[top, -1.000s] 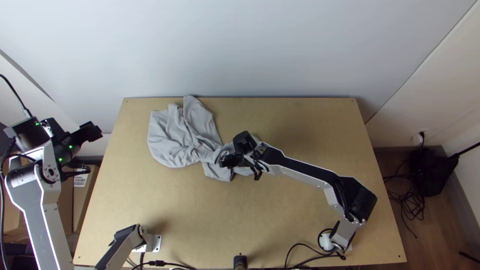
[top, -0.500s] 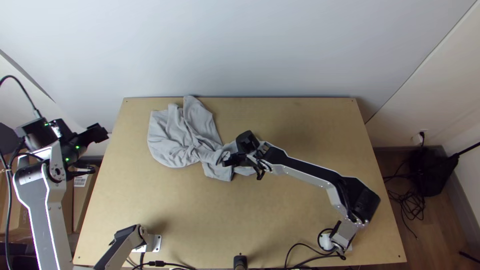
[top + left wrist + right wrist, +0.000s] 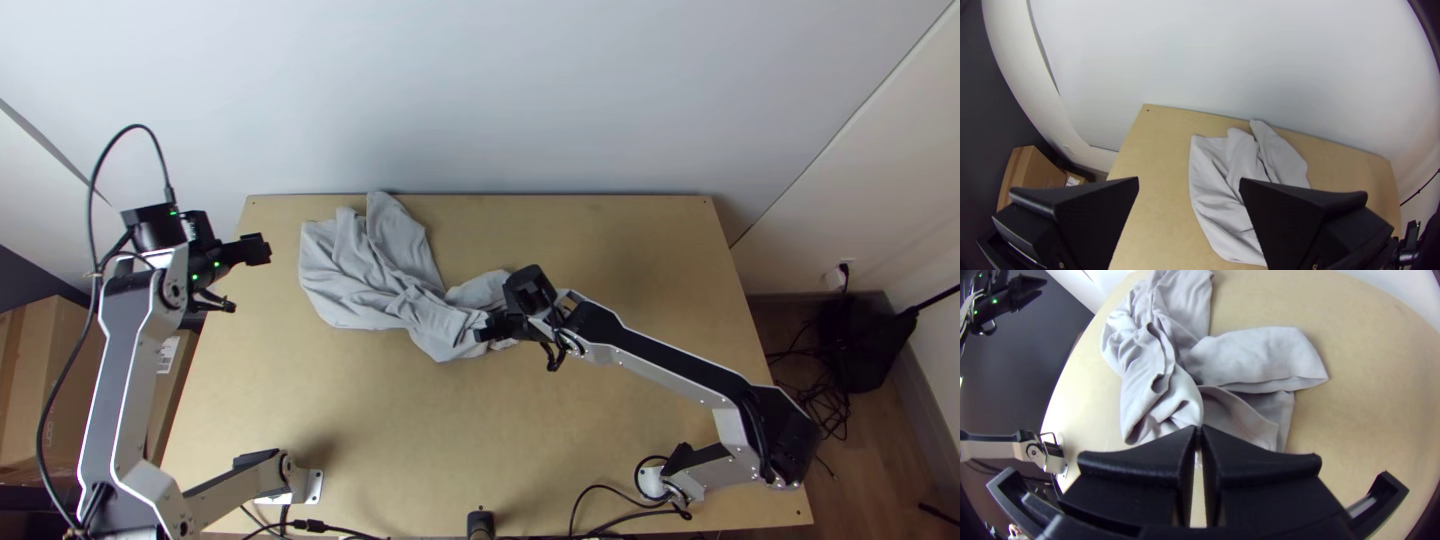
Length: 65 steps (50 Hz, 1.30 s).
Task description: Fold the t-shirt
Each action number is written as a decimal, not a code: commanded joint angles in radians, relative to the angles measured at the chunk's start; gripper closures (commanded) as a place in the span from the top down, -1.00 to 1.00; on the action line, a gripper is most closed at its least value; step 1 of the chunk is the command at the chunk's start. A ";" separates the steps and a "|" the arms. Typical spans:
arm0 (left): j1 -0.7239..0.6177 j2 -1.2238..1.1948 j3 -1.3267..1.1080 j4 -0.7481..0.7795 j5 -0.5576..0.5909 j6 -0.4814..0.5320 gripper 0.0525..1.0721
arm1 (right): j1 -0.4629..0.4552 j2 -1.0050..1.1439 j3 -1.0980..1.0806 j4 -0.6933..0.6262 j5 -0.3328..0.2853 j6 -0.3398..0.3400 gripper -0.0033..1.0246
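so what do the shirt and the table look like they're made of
The t-shirt looks like soft, matte knit, probably cotton or a blend: it bunches into loose, rounded creases. The table seems to be wood, perhaps plywood or fibreboard, with a plain light-brown, low-sheen top.

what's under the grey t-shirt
The t-shirt lies bunched on the wooden table, whose bare top shows beside it. The cloth covers the part directly beneath, so I can't tell whether anything else is there.
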 commanded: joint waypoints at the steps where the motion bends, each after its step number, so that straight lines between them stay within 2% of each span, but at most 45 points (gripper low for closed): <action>1: -0.032 0.086 -0.012 0.023 0.009 -0.003 0.90 | -0.007 -0.070 -0.031 -0.036 0.013 -0.020 -0.95; 12: -0.060 0.247 0.014 0.100 0.009 -0.020 0.90 | -0.012 -0.122 -0.078 -0.091 0.035 -0.034 -0.95; 25: -0.037 0.454 0.155 0.184 -0.001 -0.099 0.88 | -0.021 -0.226 -0.166 -0.098 0.033 -0.072 -0.95; 39: -0.025 0.670 0.310 0.186 -0.039 -0.117 0.88 | -0.032 -0.321 -0.227 -0.090 0.033 -0.091 -0.95; 46: -0.020 0.699 0.320 0.183 -0.047 -0.114 0.88 | -0.144 -0.335 -0.255 -0.082 0.033 -0.097 -0.95; 59: -0.042 0.655 0.271 0.163 -0.047 -0.091 0.88 | -0.358 -0.337 -0.261 -0.050 0.033 -0.160 -0.95; 65: -0.075 0.604 0.237 0.129 -0.042 -0.069 0.88 | -0.426 -0.329 -0.273 -0.019 0.033 -0.174 -0.95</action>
